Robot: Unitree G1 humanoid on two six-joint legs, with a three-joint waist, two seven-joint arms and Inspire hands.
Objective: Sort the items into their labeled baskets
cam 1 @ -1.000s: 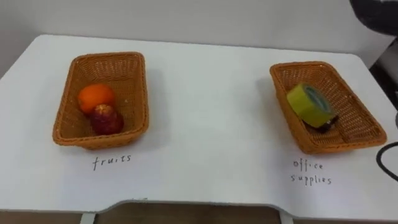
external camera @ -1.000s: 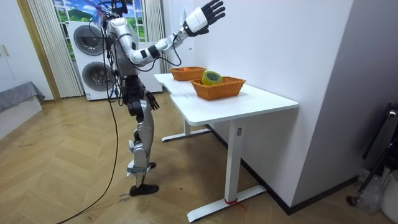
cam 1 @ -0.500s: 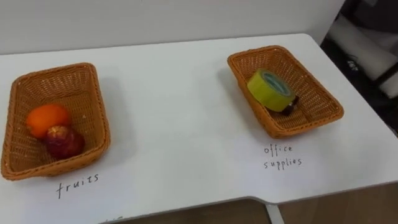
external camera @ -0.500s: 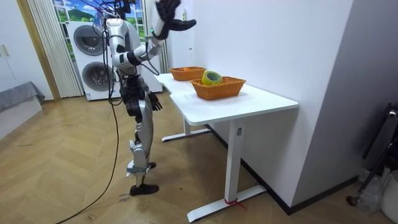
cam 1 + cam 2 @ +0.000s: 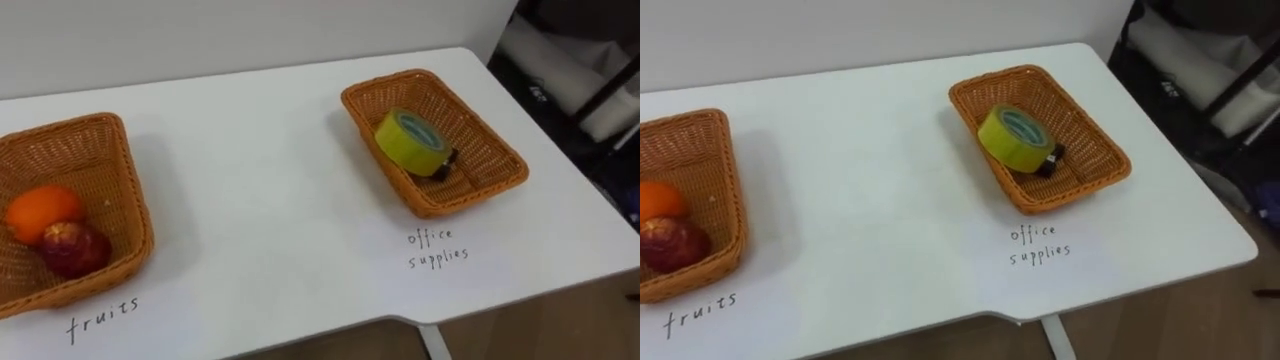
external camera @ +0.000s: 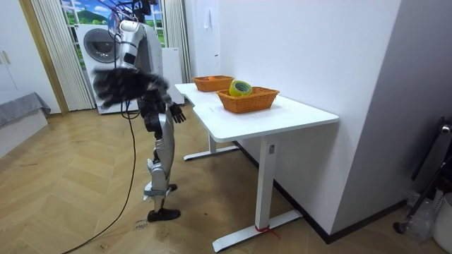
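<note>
The fruit basket [image 5: 128, 190] stands at the table's left and holds an orange [image 5: 40, 210] and a red apple [image 5: 72, 248]. Over on the right, the office supplies basket [image 5: 470, 200] holds a yellow-green tape roll [image 5: 408, 140] leaning on a small dark item [image 5: 446, 160]. In the room view I stand at the table's side. My right hand [image 6: 121, 89] is a dark blur at chest height, away from the table, fingers spread. My left hand [image 6: 176, 113] hangs relaxed by my hip. Neither holds anything.
Handwritten labels mark the white table [image 5: 260, 170]: "fruits" [image 5: 100, 313] and "office supplies" [image 5: 436, 248]. The table's right edge drops off to a black frame [image 5: 590, 85] and the floor. Washing machines [image 6: 102, 63] stand behind me.
My right arm has swung from raised over the table down and back beside my body. The eye view has shifted rightward; the baskets and their contents have not moved.
</note>
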